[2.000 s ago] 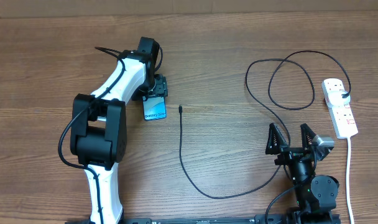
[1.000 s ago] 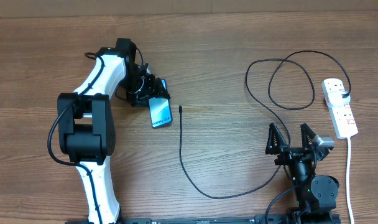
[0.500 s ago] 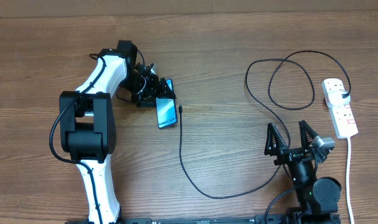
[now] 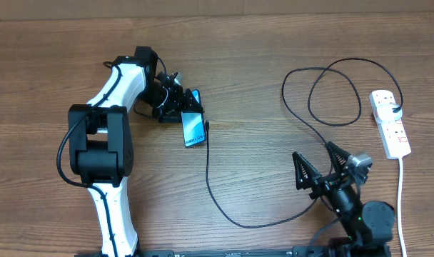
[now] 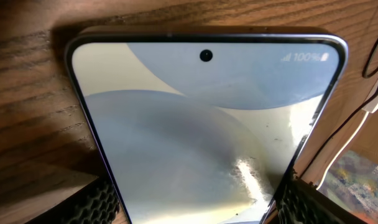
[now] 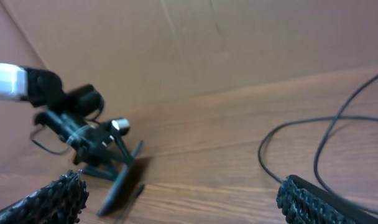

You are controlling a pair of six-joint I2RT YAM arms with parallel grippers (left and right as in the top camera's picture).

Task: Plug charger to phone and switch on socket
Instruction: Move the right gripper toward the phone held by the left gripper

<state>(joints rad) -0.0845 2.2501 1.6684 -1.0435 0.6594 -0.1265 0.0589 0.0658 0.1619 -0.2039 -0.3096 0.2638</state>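
Observation:
The phone [image 4: 193,129] is held tilted up off the wooden table with its light blue screen up, and it fills the left wrist view [image 5: 201,118]. My left gripper [image 4: 183,106] is shut on the phone's far end, with a finger pad on each side [image 5: 195,208]. The charger's connector tip [image 4: 208,126] lies just right of the phone. Its thin black cable [image 4: 211,189] loops right to a plug [image 4: 395,109] in the white socket [image 4: 392,135]. My right gripper [image 4: 318,164] is open and empty above the cable. The right wrist view shows the phone [image 6: 119,185] and the cable [image 6: 329,134].
The socket's white lead [image 4: 400,200] runs down the right side toward the table's front edge. The cable forms a wide loop [image 4: 335,93] at the back right. A brown cardboard wall [image 6: 195,43] stands behind the table. The left arm [image 4: 103,143] lies across the left side.
My left gripper has moved the phone right and forward until it is beside the connector tip. My right gripper has swung left and turned toward the phone.

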